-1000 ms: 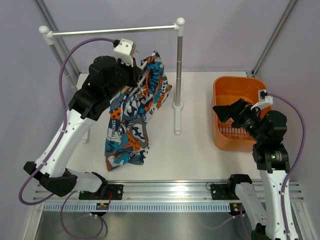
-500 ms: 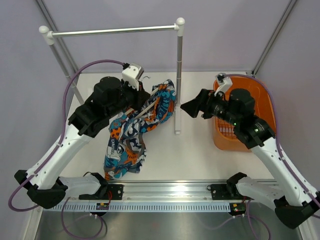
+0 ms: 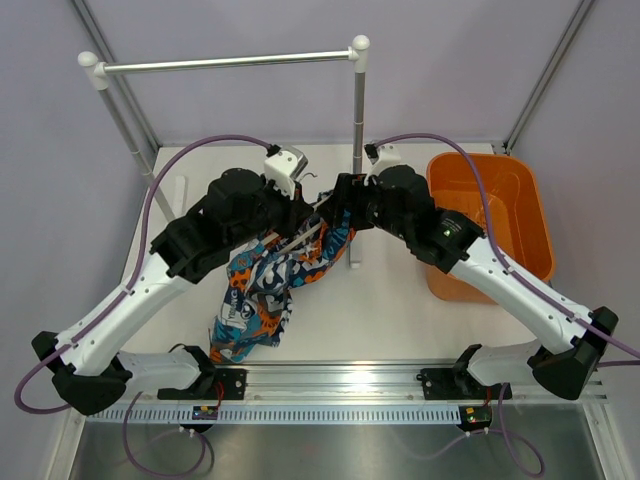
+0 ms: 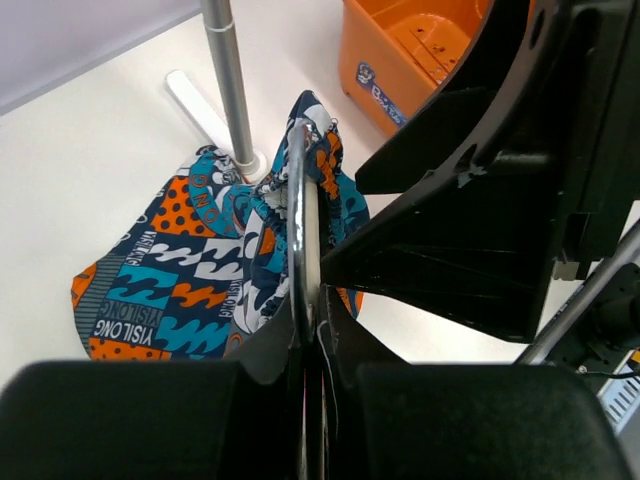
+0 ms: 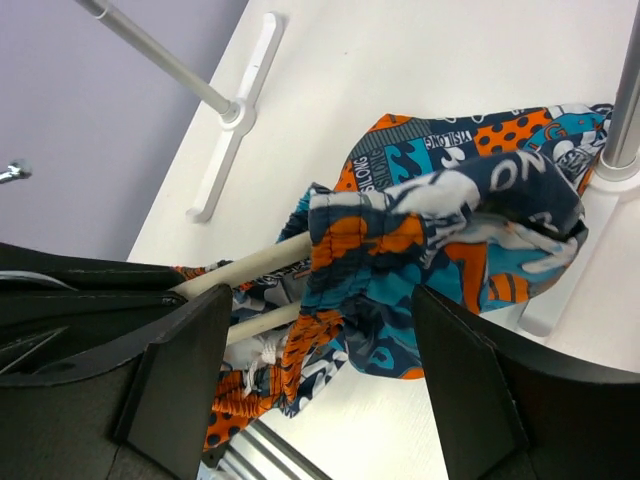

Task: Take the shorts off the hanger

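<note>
The patterned shorts [image 3: 262, 290] hang from the cream hanger [image 3: 308, 236], and their lower end rests on the table. My left gripper [image 3: 303, 207] is shut on the hanger's top; in the left wrist view the hanger [image 4: 305, 225] runs out from the closed jaws [image 4: 310, 335] with the shorts [image 4: 165, 275] draped below. My right gripper [image 3: 338, 205] is open right beside it. In the right wrist view its fingers [image 5: 175, 370] stand either side of the shorts' bunched waistband [image 5: 350, 260], where it wraps the hanger's two bars [image 5: 255, 262], without touching the cloth.
An orange basket [image 3: 500, 215] stands at the right. The silver rail [image 3: 225, 62] spans the back, and its right post [image 3: 357, 140] and white foot [image 3: 352, 255] stand just behind the two grippers. The left post's foot [image 5: 235, 115] lies on the table.
My right arm has swung left from the basket to the shorts, its jaws narrowing slightly. My left arm has carried the hanger and shorts down and to the right.
</note>
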Tool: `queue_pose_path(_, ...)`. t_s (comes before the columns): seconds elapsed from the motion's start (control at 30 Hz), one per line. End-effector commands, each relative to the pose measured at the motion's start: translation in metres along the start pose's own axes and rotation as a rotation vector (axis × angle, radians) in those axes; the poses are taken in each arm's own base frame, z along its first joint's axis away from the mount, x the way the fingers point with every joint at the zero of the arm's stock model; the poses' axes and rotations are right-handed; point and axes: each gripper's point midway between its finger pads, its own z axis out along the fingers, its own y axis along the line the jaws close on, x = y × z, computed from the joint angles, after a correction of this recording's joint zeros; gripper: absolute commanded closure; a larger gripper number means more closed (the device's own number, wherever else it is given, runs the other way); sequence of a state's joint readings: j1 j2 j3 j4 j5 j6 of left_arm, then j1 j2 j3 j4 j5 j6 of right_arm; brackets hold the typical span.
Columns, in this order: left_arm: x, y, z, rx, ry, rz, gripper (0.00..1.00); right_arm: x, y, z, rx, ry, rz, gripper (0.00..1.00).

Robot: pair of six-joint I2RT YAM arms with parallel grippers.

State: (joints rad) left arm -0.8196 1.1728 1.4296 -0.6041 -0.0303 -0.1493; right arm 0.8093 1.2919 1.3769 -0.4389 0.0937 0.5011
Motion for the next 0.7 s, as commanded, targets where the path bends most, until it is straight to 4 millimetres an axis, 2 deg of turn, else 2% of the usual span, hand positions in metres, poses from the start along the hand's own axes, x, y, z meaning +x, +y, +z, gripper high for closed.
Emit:
queue_pose_path(0.0,-0.027,-0.004,-0.012,0.011,-0.104,0.002,1.0,-0.021,-0.002,0.001,0.069,-0.079,-0.011,0.23)
queue_pose_path(0.13,-0.028,-0.003,-0.016,0.005,-0.11,0.009,1.0,-0.018,-0.014,0.003,0.126,-0.077,-0.016,0.27)
queue_pose_path(0.3,-0.029,-0.004,-0.018,0.013,-0.11,0.011,1.0,-0.018,-0.018,0.005,0.152,-0.079,-0.022,0.29)
queue_pose_path(0.43,-0.028,-0.006,-0.018,0.022,-0.108,0.012,1.0,-0.018,-0.017,0.009,0.155,-0.074,-0.027,0.35)
queue_pose_path(0.53,-0.027,-0.008,-0.018,0.029,-0.102,0.013,1.0,-0.017,-0.017,0.014,0.157,-0.068,-0.025,0.46)
queue_pose_path(0.57,-0.026,-0.008,-0.018,0.03,-0.1,0.015,1.0,-0.017,-0.017,0.015,0.161,-0.066,-0.024,0.52)
queue_pose_path(0.63,-0.023,-0.008,-0.018,0.03,-0.09,0.018,1.0,-0.018,-0.018,0.017,0.168,-0.068,-0.024,0.59)
queue_pose_path(0.67,-0.022,-0.008,-0.018,0.029,-0.085,0.019,1.0,-0.019,-0.018,0.017,0.172,-0.071,-0.024,0.67)
